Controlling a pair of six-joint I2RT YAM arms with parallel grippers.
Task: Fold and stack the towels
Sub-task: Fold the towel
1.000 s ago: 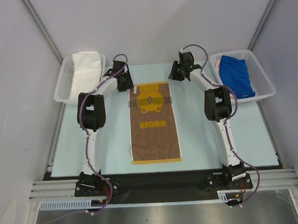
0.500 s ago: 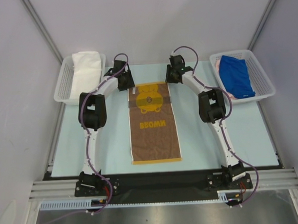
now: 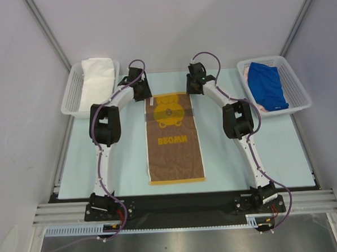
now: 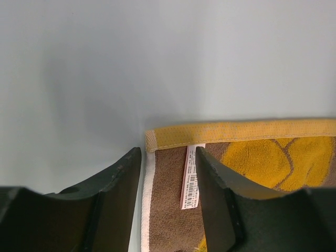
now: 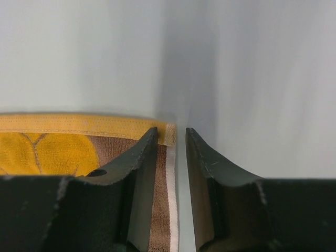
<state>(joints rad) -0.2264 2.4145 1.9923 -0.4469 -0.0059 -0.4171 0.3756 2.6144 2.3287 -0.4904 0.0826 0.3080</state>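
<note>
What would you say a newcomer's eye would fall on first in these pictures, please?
The brown towel with its yellow bear, spread flat mid-table, stands out first. The left tool and right tool each sit at one of its far corners, jaws open. A white towel lies in the left basket; a blue towel lies in the right basket.

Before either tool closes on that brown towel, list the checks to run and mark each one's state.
1. Brown rectangular cloth towel with the yellow bear lies flat and unfolded: ok.
2. Left tool open, straddling the far-left corner: ok.
3. Right tool open, straddling the far-right corner: ok.
4. Either tool touching the cloth: cannot tell.
5. White folded towel in the left white mesh basket, blue towel in the right white mesh basket, away from both tools' jaws: ok.
</note>
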